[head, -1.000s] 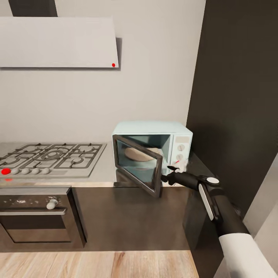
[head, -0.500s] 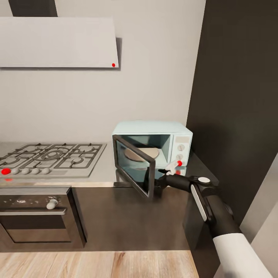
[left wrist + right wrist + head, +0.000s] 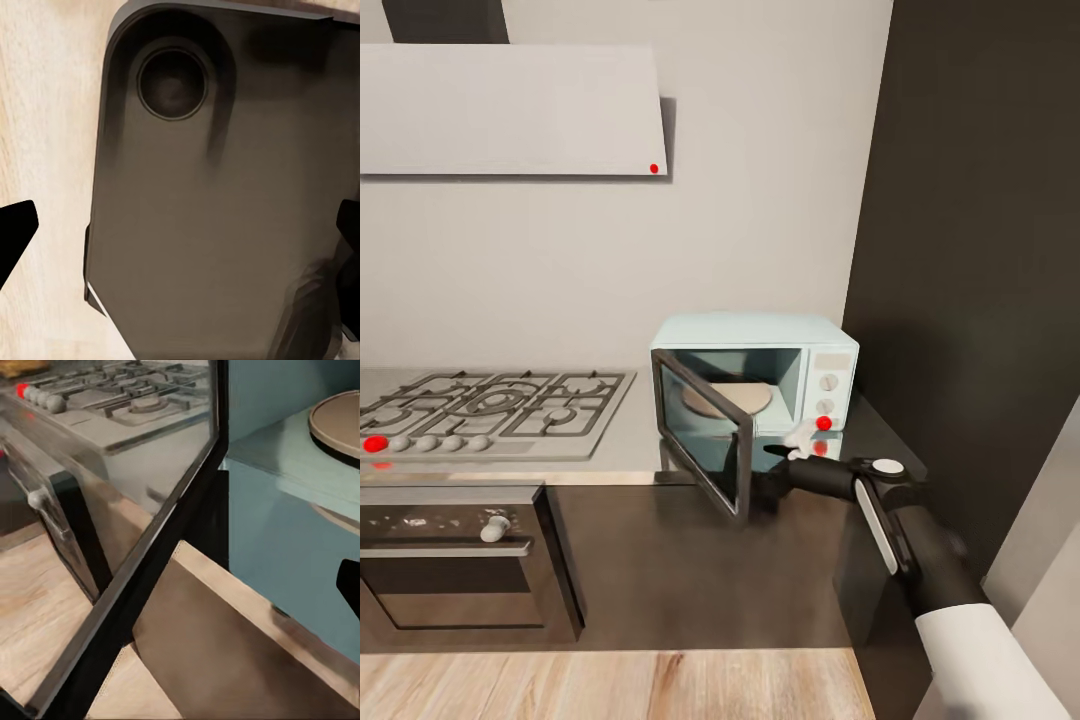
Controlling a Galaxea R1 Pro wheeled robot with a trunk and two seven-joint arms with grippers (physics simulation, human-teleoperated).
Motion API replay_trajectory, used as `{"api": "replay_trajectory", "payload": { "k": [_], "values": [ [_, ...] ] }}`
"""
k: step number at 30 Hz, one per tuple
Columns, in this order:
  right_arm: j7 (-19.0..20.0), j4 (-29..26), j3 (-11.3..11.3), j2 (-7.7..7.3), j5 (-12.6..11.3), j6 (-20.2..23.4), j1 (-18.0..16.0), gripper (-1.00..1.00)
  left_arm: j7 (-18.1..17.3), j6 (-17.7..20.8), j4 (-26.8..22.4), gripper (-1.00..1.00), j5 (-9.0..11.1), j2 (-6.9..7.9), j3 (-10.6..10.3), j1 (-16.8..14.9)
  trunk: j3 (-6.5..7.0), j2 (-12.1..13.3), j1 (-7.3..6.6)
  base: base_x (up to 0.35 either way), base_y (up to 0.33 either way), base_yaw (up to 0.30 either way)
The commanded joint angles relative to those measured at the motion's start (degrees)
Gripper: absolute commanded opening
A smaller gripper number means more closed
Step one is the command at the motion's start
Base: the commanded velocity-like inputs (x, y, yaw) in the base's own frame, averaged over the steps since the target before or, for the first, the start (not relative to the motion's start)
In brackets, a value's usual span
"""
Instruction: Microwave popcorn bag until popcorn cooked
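Note:
The pale mint-blue microwave [image 3: 760,345] stands on the grey countertop [image 3: 625,445] by the dark tall cabinet. Its dark glass door [image 3: 705,440] hangs wide open toward me, and a round tan turntable [image 3: 726,398] lies inside. My right gripper [image 3: 768,472] is at the door's free edge, low on its inner side. The right wrist view looks along the door frame [image 3: 161,555] into the cavity, with one black fingertip [image 3: 351,581] far out at the frame's side, so the jaws stand open. The popcorn bag is out of view. My left gripper [image 3: 180,236] hangs open over my dark base.
A gas hob [image 3: 490,405] sits left of the microwave, with a built-in oven [image 3: 460,560] under it and a flat grey hood [image 3: 510,110] above. A tall dark cabinet [image 3: 980,250] closes off the right side. Wood floor [image 3: 610,685] runs in front.
The microwave door has swung further open, its free edge moving left. My right gripper has followed it left and slightly down.

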Motion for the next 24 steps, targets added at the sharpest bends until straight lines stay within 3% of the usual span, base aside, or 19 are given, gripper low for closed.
{"api": "replay_trajectory", "payload": {
  "k": [1, 3, 6, 24],
  "values": [
    [2.8, -0.1, -0.1, -0.13, 0.3, 0.0, 0.0, 1.0, 0.0, 0.0, -0.1, 1.0, 0.4, -0.02, 0.1, 0.0, -0.05, 0.0, 0.0, 0.0, 0.0, 0.0],
    [6.5, -0.1, -0.5, -0.96, 0.2, -0.2, 0.0, 1.0, 0.0, 0.0, -0.1, 1.0, 0.4, -0.04, 0.1, 0.0, -0.05, 0.0, 0.0, 0.0, 0.0, 0.0],
    [7.9, -0.1, -0.6, -1.52, 0.0, -0.3, 0.0, 1.0, -0.1, -0.1, -0.1, 1.0, 0.4, -0.05, 0.1, 0.0, -0.05, 0.0, 0.0, 0.0, 0.0, 0.0],
    [7.6, 0.4, -0.2, -0.71, -0.3, 0.5, 0.0, 1.0, -0.1, -0.1, -0.1, 1.0, 0.3, -0.02, 0.1, 0.0, -0.05, 0.0, 0.0, 0.0, 0.0, 0.0]
  ]
}}
